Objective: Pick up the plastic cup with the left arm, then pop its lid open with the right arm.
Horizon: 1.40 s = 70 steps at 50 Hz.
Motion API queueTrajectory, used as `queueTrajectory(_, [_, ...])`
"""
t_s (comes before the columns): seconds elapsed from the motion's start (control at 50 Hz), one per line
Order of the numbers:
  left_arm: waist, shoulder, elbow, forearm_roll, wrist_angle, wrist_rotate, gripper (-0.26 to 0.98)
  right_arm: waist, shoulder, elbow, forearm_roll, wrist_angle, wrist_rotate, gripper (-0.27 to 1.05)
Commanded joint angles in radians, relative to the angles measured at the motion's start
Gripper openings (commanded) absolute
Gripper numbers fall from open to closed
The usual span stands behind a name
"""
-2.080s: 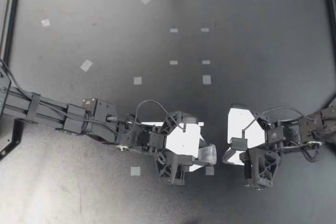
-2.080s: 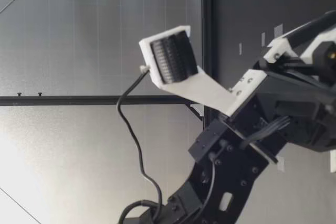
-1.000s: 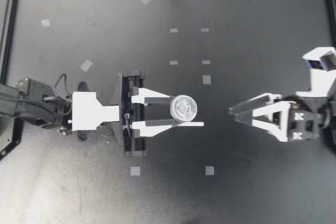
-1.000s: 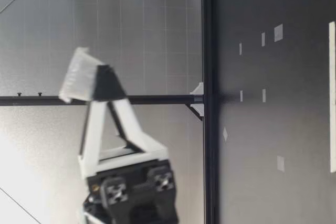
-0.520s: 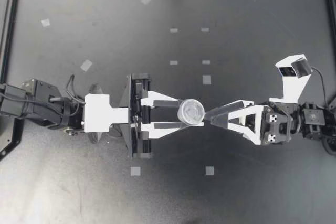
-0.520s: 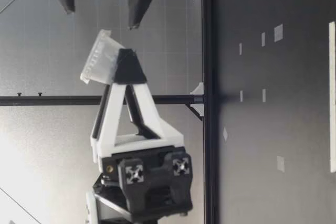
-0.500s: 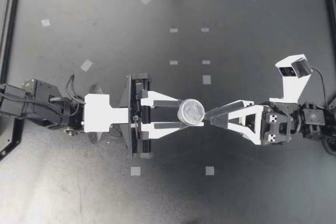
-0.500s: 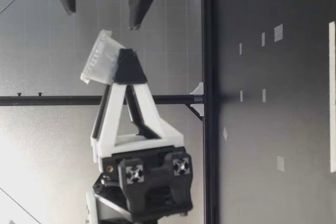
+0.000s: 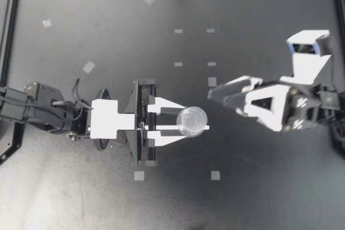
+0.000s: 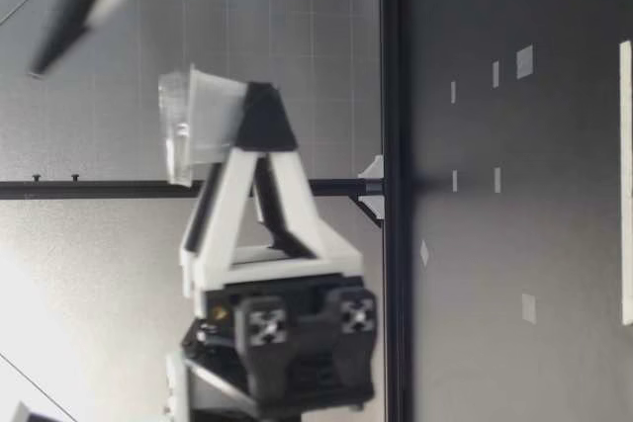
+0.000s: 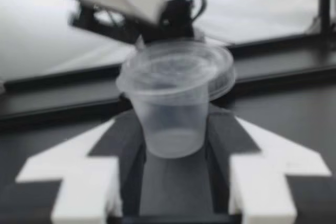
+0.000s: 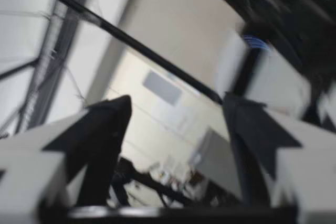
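- My left gripper (image 9: 198, 120) is closed to a narrow gap on a small clear cup (image 9: 191, 119), one finger pressing each side of its body.
- In the left wrist view the cup (image 11: 176, 98) sits between my black pads (image 11: 131, 148). It is thin, see-through plastic that tapers toward its base, and it has a flat round lid whose rim flares past the wall.
- From the low view my left gripper (image 10: 253, 122) holds the cup (image 10: 198, 126) up off the table, lid uppermost and leaning slightly. Only the lower part of the cup is pinched.
- My left fingers are white angular plastic with dark padding inside.
- My right gripper (image 9: 215, 95) is spread wide and grips nothing. It is near the cup, apart from it, and its tips point up and past it.
- The right wrist view shows my right gripper (image 12: 173, 119) with two dark, wedge-shaped fingers (image 12: 102, 135) and open air between them.
- The table (image 9: 259, 187) is matte black and dotted with small pale tape squares (image 9: 139, 175).
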Motion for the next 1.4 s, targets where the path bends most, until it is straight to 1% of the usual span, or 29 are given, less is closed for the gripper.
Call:
queueTrajectory(0.0, [-0.003, -0.018, -0.006, 0.002, 0.000, -0.005, 0.16, -0.029, -0.061, 0.005, -0.005, -0.017, -0.005, 0.70])
queueTrajectory(0.08, [-0.003, -0.018, -0.002, 0.002, 0.000, -0.009, 0.16, -0.049, -0.117, 0.018, -0.021, -0.015, -0.018, 0.70])
queueTrajectory(0.2, [-0.005, -0.018, 0.000, 0.002, 0.000, -0.009, 0.16, -0.054, -0.175, 0.021, -0.095, 0.044, -0.075, 0.70])
queueTrajectory(0.26, [-0.005, -0.020, 0.000, 0.002, 0.000, -0.009, 0.16, -0.055, -0.193, 0.025, -0.173, 0.135, -0.120, 0.70])
queueTrajectory(0.36, [-0.005, -0.021, -0.003, 0.000, 0.000, -0.011, 0.16, -0.060, -0.212, 0.037, -0.268, 0.301, -0.224, 0.70])
queueTrajectory(0.42, [-0.005, -0.023, -0.005, 0.002, 0.000, -0.012, 0.16, -0.057, -0.222, 0.043, -0.290, 0.387, -0.298, 0.70])
queueTrajectory(0.54, [-0.005, -0.023, -0.002, 0.002, 0.000, -0.021, 0.16, -0.057, -0.253, 0.063, -0.291, 0.523, -0.499, 0.70])
queueTrajectory(0.6, [-0.005, -0.025, 0.000, 0.000, 0.000, -0.023, 0.16, -0.057, -0.272, 0.077, -0.291, 0.568, -0.629, 0.70])
queueTrajectory(0.74, [-0.005, -0.026, -0.003, 0.000, 0.000, -0.029, 0.16, -0.057, -0.310, 0.104, -0.273, 0.595, -0.890, 0.70])
queueTrajectory(0.82, [-0.005, -0.026, -0.003, 0.000, 0.000, -0.032, 0.16, -0.057, -0.314, 0.114, -0.259, 0.595, -0.962, 0.70])
queueTrajectory(0.92, [-0.005, -0.026, -0.002, 0.000, 0.000, -0.044, 0.16, -0.057, -0.308, 0.121, -0.258, 0.595, -1.009, 0.70])
queueTrajectory(1.38, [-0.005, -0.028, -0.003, -0.002, 0.002, -0.055, 0.16, -0.057, -0.304, 0.133, -0.256, 0.594, -1.011, 0.70])
